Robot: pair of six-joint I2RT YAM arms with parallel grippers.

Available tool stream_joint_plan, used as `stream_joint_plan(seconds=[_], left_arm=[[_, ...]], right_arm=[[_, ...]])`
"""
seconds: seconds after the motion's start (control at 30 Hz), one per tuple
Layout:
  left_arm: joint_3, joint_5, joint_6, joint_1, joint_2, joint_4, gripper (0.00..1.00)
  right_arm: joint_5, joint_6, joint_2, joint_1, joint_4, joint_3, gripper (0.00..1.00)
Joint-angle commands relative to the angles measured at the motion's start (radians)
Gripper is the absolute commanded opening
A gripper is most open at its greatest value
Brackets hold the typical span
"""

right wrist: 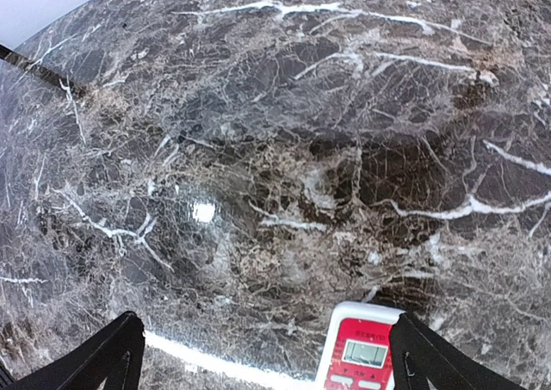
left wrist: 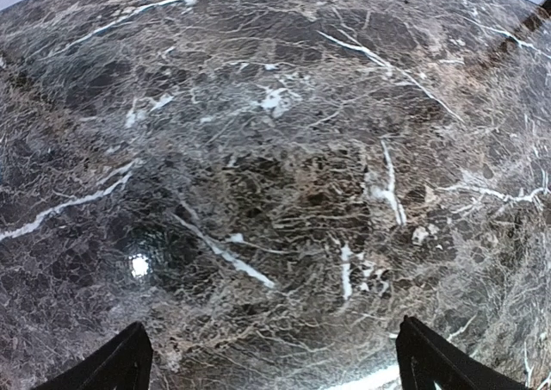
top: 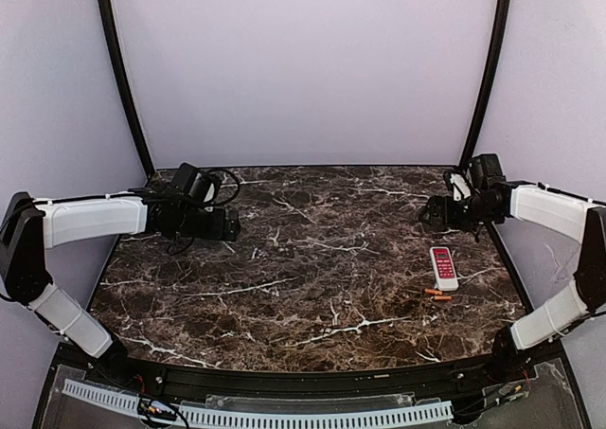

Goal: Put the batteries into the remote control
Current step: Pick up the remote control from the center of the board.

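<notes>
The remote control (top: 443, 267) is seen lying flat and face up on the right side of the dark marbled desk (top: 312, 259), its red front and small screen turned upward. The batteries (top: 437, 294) are laid side by side on the desk just beside the remote's near end; whether they touch it cannot be told. Just beyond the remote's far end the right gripper (top: 428, 213) is held above the desk, its jaws spread wide with nothing between them. In the right wrist view the remote's screen end is seen at the bottom edge, nearer the right-hand finger. The left gripper (left wrist: 275, 373) is held over the far left of the desk, well apart from the remote, released and empty.
</notes>
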Motion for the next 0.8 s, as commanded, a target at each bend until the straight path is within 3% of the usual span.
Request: stream_joint_plan(seconds=[0.0, 0.23, 0.47, 0.77], left_arm=[[0.053, -0.05, 0.002, -0.032, -0.006, -0.051, 1.0], [-0.008, -0.086, -0.059, -0.036, -0.045, 0.032, 1.0], [0.0, -0.259, -0.07, -0.076, -0.019, -0.021, 1.0], [-0.004, -0.309, -0.108, -0.092, -0.008, -0.016, 1.0]], right_arm=[[0.051, 0.031, -0.044, 0.01, -0.134, 0.023, 0.99], [0.076, 0.041, -0.049, 0.01, -0.265, 0.028, 0.99], [0.09, 0.065, -0.047, 0.012, -0.348, 0.003, 0.99], [0.12, 0.086, 0.005, 0.019, -0.368, -0.017, 0.98]])
